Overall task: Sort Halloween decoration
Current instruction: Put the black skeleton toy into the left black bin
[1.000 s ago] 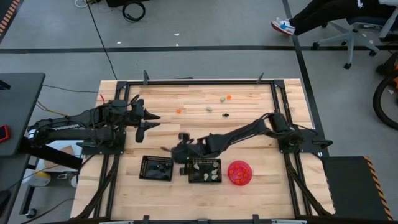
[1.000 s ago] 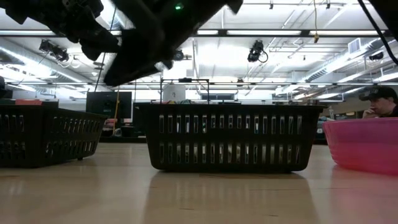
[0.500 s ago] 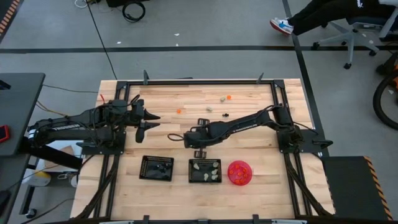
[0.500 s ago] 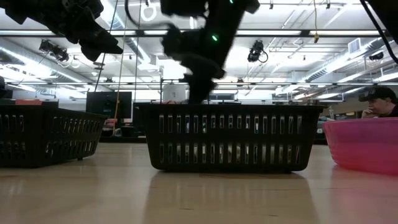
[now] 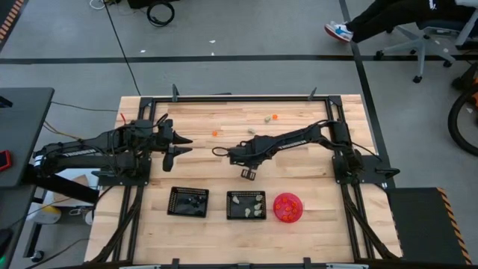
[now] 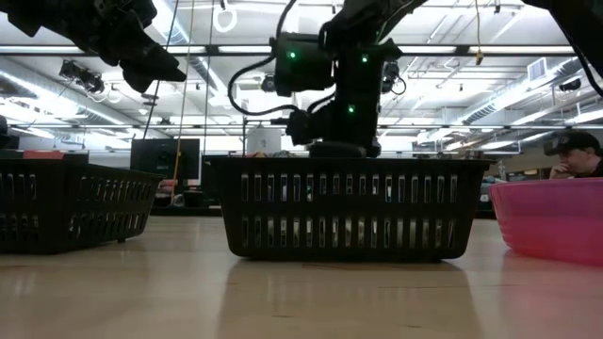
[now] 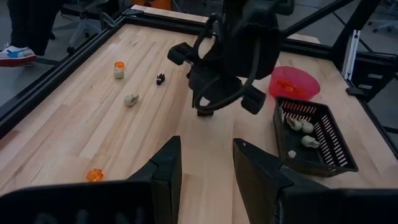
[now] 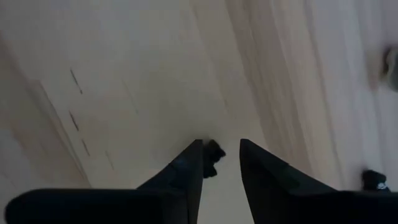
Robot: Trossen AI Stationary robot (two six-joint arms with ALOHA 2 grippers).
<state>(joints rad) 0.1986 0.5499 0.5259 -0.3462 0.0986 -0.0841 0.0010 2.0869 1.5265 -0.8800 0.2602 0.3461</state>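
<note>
Loose trinkets lie on the far half of the wooden table: an orange one (image 5: 215,133), a cream one (image 5: 252,131), a black one (image 5: 269,138), and a cream and orange pair (image 5: 270,117). In the left wrist view they are the orange (image 7: 94,175), cream (image 7: 130,99) and black (image 7: 160,78) ones. My right gripper (image 5: 233,157) hovers open over bare wood at mid-table, left of the black trinket. A small dark speck (image 8: 213,155) shows between its fingers; I cannot tell what it is. My left gripper (image 5: 179,146) waits open at the table's left side.
Along the near side stand a black mesh tray (image 5: 188,202) holding dark trinkets, a second mesh tray (image 5: 246,204) holding cream ones, and a pink bowl (image 5: 287,207). A dark metal frame (image 5: 239,98) borders the table. A person sits far off at the low view's right edge (image 6: 575,151).
My right gripper has drawn back from above the gap between the two mesh trays toward the table's far side and a little right, turning at the wrist on the way. It now hangs over bare wood behind the middle tray. The trinkets and trays have stayed put.
</note>
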